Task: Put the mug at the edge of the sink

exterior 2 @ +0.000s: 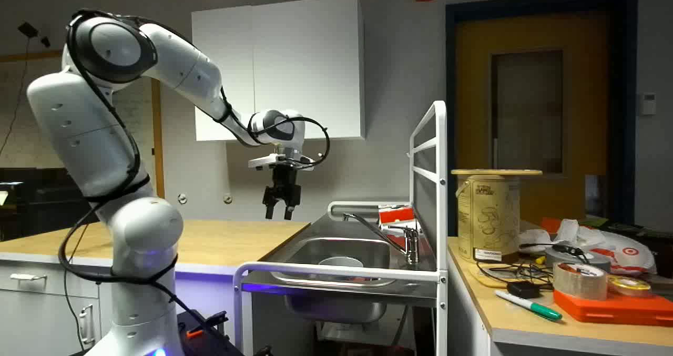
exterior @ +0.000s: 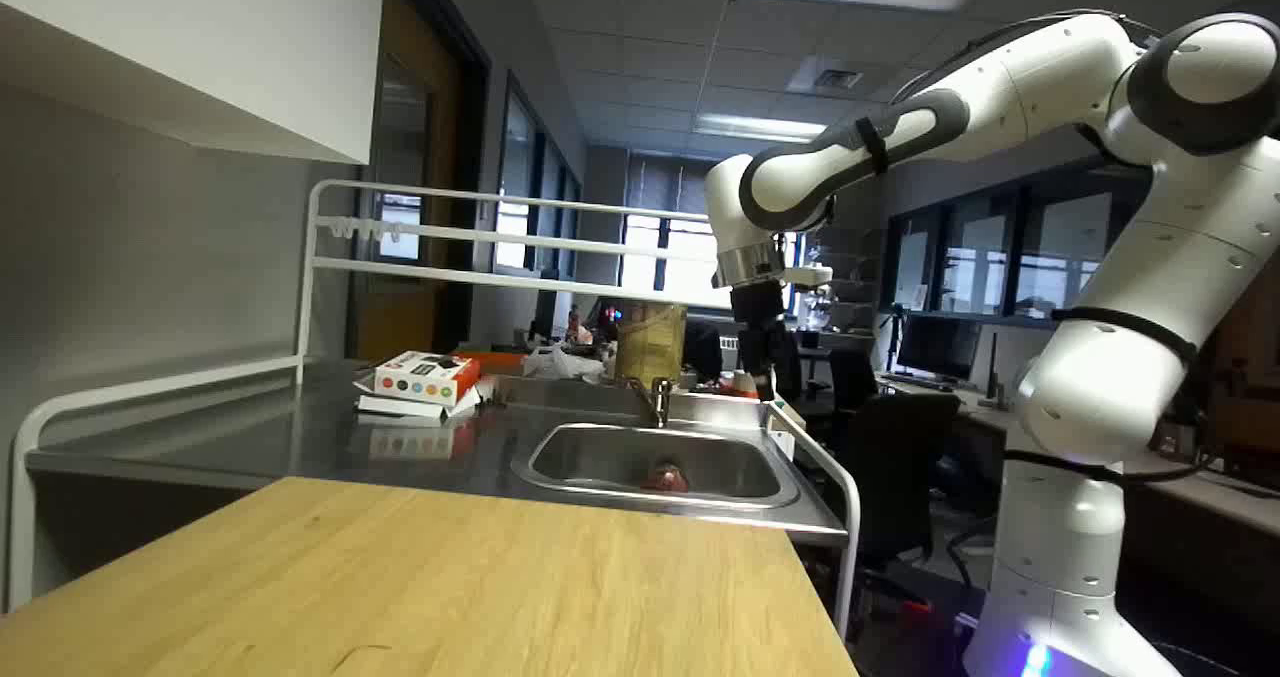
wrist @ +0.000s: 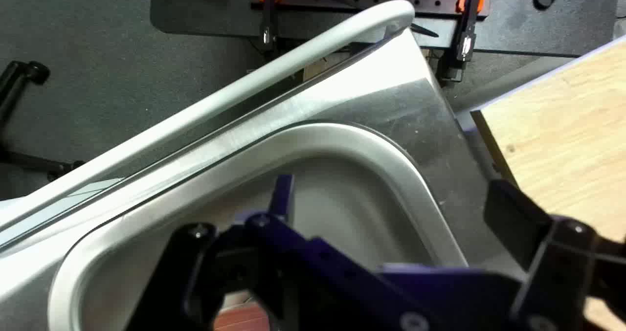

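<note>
My gripper [exterior 2: 279, 213] points down with its two fingers spread and nothing between them. In the wrist view the gripper [wrist: 397, 208] hangs over a rounded corner of the stainless-steel sink [wrist: 337, 138], which also shows in both exterior views. Down in the sink's basin [exterior: 590, 457] is a reddish thing [exterior: 666, 477], partly covered by the gripper's linkage in the wrist view. A whitish oval [exterior 2: 340, 262] shows in the basin in an exterior view; I cannot tell whether they are the same. No mug can be made out; it is hidden or out of view.
A faucet [exterior: 660, 399] rises behind the basin. White rails [wrist: 205, 108] border the metal counter, with a taller rack [exterior 2: 440, 187] beside it. The wooden tabletop [exterior: 480, 577] adjoins the counter. A white and red box [exterior: 425, 377] sits farther along the counter.
</note>
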`<state>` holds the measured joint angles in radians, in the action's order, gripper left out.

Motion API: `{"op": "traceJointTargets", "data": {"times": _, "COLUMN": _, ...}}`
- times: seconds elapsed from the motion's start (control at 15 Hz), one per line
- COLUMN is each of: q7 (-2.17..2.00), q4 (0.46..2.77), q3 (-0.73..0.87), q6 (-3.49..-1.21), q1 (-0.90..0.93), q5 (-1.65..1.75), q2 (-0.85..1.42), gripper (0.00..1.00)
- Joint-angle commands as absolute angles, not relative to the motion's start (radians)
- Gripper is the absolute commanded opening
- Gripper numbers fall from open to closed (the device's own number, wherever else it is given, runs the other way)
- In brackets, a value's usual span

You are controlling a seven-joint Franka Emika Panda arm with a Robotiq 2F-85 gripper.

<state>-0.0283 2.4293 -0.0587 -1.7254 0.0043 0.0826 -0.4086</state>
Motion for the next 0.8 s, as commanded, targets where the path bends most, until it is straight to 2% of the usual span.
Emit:
{"op": "traceJointTargets", "data": {"times": 0.0, "q7": -0.031, "q4": 2.428, "q3": -0.051, "q6": -1.726, "q1": 0.013, "q5": 0.085, "q2": -0.408, "gripper": 1.0}}
{"op": "traceJointTargets", "data": {"times": 0.53, "q7": -0.031, "q4": 2.427, "q3": -0.051, "q6": -1.726, "q1": 0.013, "q5": 0.085, "q2": -0.408, "gripper": 1.0}}
{"op": "traceJointTargets", "data": {"times": 0.73, "q7": -0.043, "q4": 2.379, "q3": -0.036, "q6": -1.718, "q1": -0.001, "q5": 0.075, "q2": -0.34, "gripper": 1.0}}
